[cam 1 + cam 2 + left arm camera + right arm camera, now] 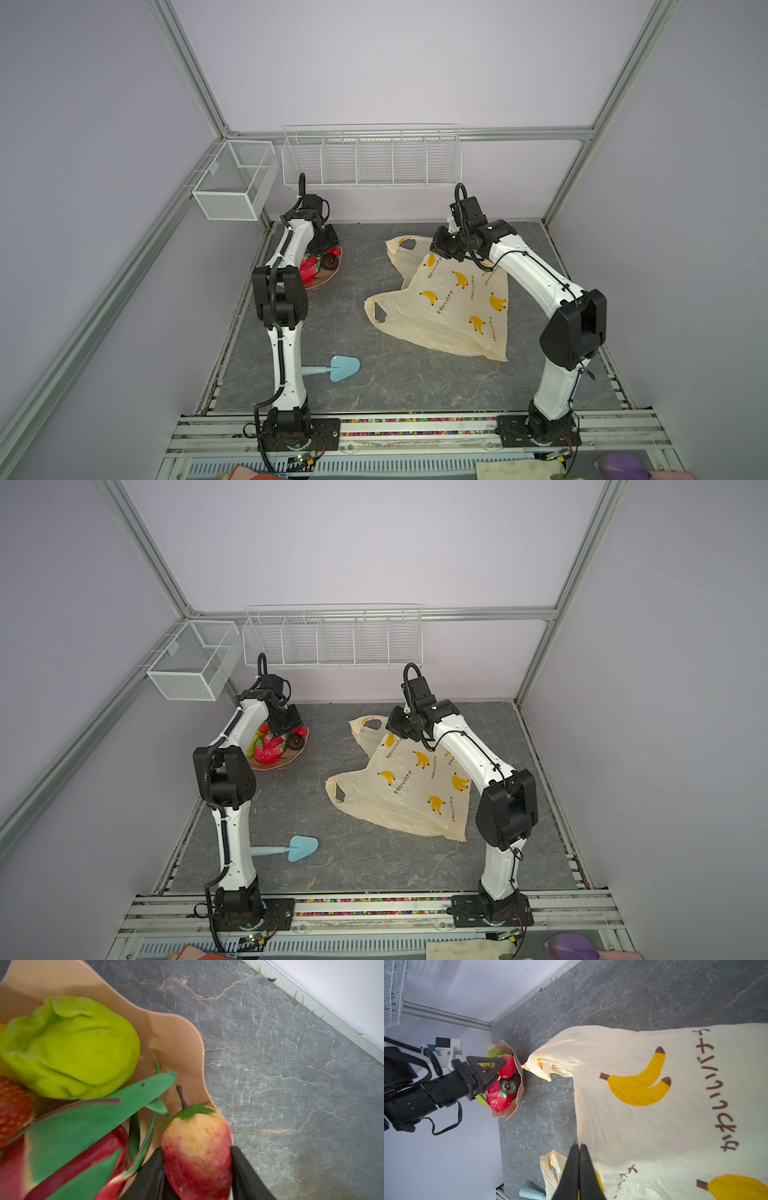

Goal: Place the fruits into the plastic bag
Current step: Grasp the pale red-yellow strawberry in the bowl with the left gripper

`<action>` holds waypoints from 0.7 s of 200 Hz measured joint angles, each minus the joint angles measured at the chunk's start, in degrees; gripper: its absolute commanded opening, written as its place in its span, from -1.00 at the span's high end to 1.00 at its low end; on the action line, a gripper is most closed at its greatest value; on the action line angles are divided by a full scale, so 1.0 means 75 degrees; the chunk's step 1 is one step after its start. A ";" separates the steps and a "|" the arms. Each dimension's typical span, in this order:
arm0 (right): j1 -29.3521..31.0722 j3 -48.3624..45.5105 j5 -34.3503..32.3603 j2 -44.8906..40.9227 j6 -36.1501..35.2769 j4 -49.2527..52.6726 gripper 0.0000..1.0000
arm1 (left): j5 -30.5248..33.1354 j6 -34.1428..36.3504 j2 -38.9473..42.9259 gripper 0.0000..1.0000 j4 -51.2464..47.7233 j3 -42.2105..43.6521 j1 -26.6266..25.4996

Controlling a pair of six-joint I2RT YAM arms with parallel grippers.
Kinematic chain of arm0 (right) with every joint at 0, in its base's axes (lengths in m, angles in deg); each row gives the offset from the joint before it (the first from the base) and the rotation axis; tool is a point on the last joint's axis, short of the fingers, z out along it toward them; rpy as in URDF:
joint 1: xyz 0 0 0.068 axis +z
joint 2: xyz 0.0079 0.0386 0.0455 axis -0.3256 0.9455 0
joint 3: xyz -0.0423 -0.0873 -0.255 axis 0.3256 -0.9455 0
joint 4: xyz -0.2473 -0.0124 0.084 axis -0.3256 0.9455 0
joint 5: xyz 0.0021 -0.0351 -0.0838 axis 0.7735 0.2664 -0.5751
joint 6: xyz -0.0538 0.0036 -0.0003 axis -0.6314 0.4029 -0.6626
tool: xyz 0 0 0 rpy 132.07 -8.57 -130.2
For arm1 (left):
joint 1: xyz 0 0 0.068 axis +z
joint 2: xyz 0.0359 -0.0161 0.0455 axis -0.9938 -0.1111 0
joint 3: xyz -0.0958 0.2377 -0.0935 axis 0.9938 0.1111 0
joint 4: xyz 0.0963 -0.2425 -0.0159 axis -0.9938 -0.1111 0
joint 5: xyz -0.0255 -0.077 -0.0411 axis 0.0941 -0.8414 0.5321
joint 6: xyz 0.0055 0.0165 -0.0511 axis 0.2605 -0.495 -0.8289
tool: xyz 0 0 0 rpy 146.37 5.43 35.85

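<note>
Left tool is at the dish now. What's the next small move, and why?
Probably lift the left tool straight up a little. Its fingers press both sides of the red-and-yellow fruit at the rim of the peach dish, with the dragon fruit close beside it, so a straight rise should clear it. The right tool is shut on the plastic bag, holding its edge up.

Both top views look down from the front over the whole table; the wrist cameras, low and near, share the peach dish, the left's foreground seemingly blurred.
</note>
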State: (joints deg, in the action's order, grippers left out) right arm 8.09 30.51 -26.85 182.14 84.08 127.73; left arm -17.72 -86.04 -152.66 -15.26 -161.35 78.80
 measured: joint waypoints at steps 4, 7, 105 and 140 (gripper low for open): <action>0.0000 0.0000 0.0000 0.0000 0.0000 0.0000 0.87 | 0.0006 0.0003 0.0000 0.16 -0.0003 0.0003 0.0000; 0.0000 0.0000 0.0000 0.0000 0.0000 -0.0003 0.87 | 0.0015 0.0009 0.0000 0.17 -0.0006 0.0003 0.0000; 0.0000 0.0000 0.0000 0.0000 -0.0003 0.0000 0.87 | 0.0012 0.0041 0.0443 0.45 0.0003 0.0224 0.0000; 0.0000 0.0003 0.0000 0.0000 -0.0012 0.0003 0.87 | 0.0012 0.0093 0.1084 0.51 0.0044 0.0539 0.0000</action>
State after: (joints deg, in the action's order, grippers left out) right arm 8.09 30.53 -26.85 182.14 83.99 127.75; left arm -17.63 -85.34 -144.53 -14.93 -157.30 78.80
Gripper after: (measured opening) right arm 0.066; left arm 0.413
